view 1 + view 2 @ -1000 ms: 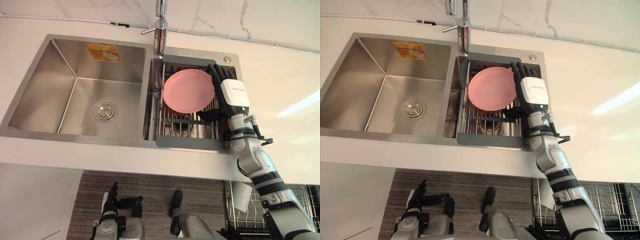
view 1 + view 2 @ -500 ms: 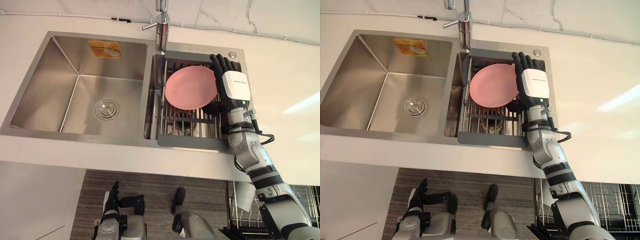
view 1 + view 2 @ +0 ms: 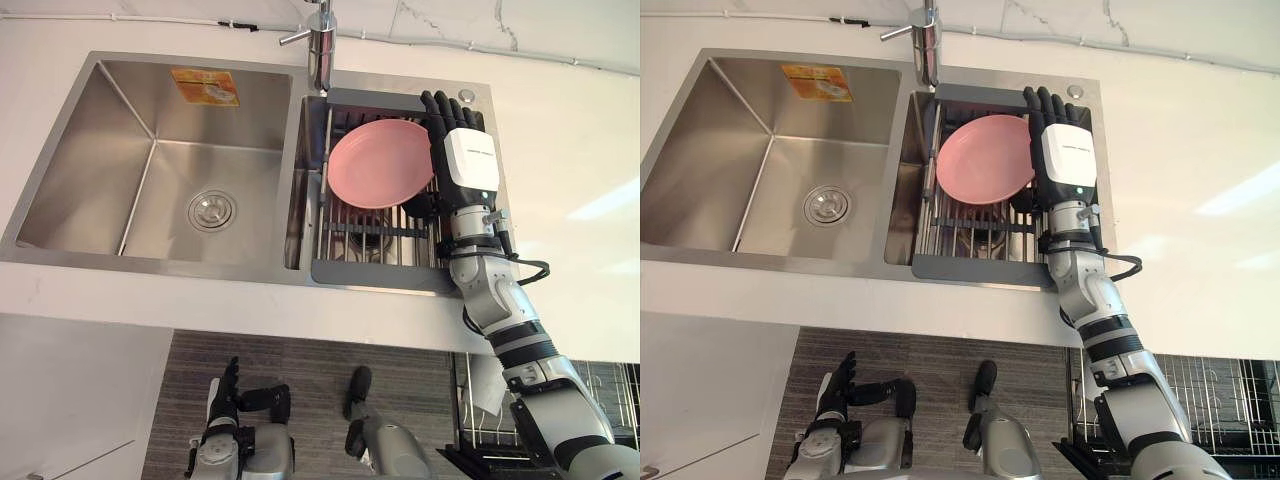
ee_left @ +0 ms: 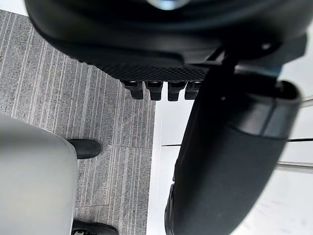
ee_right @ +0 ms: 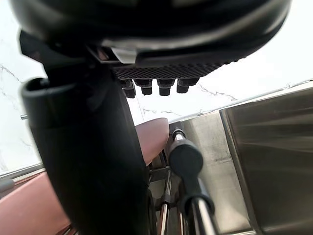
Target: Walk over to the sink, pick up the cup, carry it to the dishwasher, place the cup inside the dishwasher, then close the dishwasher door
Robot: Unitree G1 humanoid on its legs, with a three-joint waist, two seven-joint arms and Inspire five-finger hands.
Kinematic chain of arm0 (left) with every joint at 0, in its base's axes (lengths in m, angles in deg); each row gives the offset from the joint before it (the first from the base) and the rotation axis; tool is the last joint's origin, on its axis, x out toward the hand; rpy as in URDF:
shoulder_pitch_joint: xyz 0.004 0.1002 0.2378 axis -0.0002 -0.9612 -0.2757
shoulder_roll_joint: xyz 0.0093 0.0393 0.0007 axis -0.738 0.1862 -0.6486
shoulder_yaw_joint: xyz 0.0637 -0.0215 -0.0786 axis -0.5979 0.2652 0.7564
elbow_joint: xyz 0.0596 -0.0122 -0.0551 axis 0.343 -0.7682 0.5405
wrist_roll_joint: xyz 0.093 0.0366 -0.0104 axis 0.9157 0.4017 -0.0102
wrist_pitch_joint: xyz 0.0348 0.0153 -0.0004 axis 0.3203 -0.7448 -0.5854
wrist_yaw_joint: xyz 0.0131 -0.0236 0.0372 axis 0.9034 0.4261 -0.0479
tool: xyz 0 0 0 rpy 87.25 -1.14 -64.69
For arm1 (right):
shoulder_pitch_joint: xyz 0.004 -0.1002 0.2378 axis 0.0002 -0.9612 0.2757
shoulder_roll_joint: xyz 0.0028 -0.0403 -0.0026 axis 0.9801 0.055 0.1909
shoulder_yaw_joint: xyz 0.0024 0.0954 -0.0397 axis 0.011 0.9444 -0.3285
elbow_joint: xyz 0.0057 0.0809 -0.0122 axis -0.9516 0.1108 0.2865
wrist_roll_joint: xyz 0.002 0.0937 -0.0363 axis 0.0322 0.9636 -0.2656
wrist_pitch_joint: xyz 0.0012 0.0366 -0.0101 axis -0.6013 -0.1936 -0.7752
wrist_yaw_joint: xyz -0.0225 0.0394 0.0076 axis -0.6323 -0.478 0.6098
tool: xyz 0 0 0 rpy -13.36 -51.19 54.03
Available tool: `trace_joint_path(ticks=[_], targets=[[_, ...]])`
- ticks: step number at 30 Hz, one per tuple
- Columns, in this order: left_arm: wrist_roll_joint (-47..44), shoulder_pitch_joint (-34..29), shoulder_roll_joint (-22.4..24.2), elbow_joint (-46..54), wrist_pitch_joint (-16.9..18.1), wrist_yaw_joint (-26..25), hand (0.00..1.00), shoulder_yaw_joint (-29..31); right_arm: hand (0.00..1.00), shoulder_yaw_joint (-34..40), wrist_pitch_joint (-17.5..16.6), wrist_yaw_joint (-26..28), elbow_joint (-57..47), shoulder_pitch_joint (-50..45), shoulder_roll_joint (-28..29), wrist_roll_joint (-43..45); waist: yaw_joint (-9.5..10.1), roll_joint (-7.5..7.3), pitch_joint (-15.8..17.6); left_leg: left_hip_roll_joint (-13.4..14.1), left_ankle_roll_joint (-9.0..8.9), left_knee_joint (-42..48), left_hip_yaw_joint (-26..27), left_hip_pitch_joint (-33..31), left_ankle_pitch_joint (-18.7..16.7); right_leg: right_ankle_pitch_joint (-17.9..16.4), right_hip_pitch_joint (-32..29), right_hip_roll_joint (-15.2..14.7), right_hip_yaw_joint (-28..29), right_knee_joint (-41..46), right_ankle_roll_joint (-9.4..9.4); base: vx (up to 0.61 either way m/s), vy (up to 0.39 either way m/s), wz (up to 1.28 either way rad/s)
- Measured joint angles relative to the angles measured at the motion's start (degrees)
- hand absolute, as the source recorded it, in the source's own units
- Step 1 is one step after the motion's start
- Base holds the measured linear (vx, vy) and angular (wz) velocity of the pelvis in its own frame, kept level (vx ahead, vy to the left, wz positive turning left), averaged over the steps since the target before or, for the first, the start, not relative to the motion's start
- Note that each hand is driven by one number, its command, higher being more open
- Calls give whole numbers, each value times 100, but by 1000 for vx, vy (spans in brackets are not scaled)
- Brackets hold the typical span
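Two basins make up the steel sink (image 3: 150, 265) set in the pale counter (image 3: 560, 150), with the faucet (image 3: 320, 45) standing at the far edge between them. On the left, the bigger basin holds just its round drain (image 3: 211, 209) and an orange sticker (image 3: 205, 84) on the far wall. On the right, the smaller basin carries a dish rack (image 3: 375, 273), and a pink plate (image 3: 380, 165) leans in its far half, face toward the room. What lies under the plate, down between the bars, is the basin's round drain. From the near right, the right hand (image 3: 468, 165) reaches over the rack's right side, back upward, with its fingers (image 3: 445, 105) stretched straight toward the far wall just beside the plate's right rim. Its thumb (image 3: 417, 205) sticks out leftward at the plate's near-right edge, gripping nothing; whether it actually touches the plate I cannot tell. Low down over the grey striped floor (image 3: 300, 370), the left hand (image 3: 224, 395) hangs with relaxed, straight fingers and holds nothing. Below the counter at the near right sits a wire basket (image 3: 1230, 400).
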Motion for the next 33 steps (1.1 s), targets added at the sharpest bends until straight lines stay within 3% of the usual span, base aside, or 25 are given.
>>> trace_joint_path(ticks=[1,2,15,30,33], targets=[[0,9,4,0,-2,0,100,-4,100,-43,3,1,2,48,-32,-1,0,13,15,6,0,10,0,-7,0,5,0,9,0,-2,-7,0,0,0],[0,13,10,0,-2,-1,100,-4,0,-103,12,1,5,88,-58,-1,1,26,24,15,0,18,-1,-16,0,14,-1,22,-2,-15,-20,0,0,0],[0,118,54,-90,6,-7,100,-6,0,-607,6,19,-13,622,-53,-2,41,180,112,199,-34,89,0,-101,-1,56,-1,257,-40,-137,-142,0,0,0],[4,158,102,-150,-23,-34,100,-4,0,-631,12,160,-35,601,-168,286,61,200,111,256,-114,119,12,-27,17,48,99,311,-55,-140,-215,16,54,1],[5,173,108,-163,-58,-51,100,-1,0,-500,11,161,-422,307,-176,298,63,205,108,255,-114,109,16,-7,17,48,112,310,-52,-140,-215,12,69,0]])
